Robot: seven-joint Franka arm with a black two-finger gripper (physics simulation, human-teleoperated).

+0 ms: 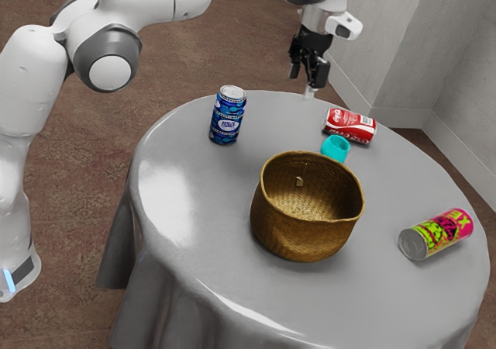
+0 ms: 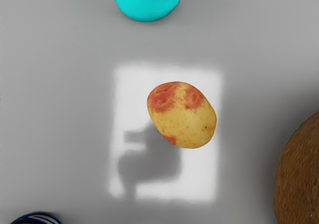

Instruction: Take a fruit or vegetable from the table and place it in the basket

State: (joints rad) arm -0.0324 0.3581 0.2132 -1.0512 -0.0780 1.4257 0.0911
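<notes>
**Potato on the bench, basket waiting**

The potato [image 2: 182,114] is found on the bench [image 1: 194,178], apart from the basket [image 1: 306,236]. It is set on the basket's side where the blue can [image 1: 228,116] and the blue-green cup [image 1: 335,147] are placed. No lift is made yet, so the grab, the carry over the basket and the drop are all left to be done.

The two fingers of the hand [image 1: 304,82] are held well apart, with nothing gripped, above the bench on the basket's far side.

In the basket, which is stood upright and open at the top, a small tan bit [image 1: 299,181] is seen by the inner wall; what it is cannot be told. The cup is placed just behind the basket, and what is in it cannot be made out.
</notes>
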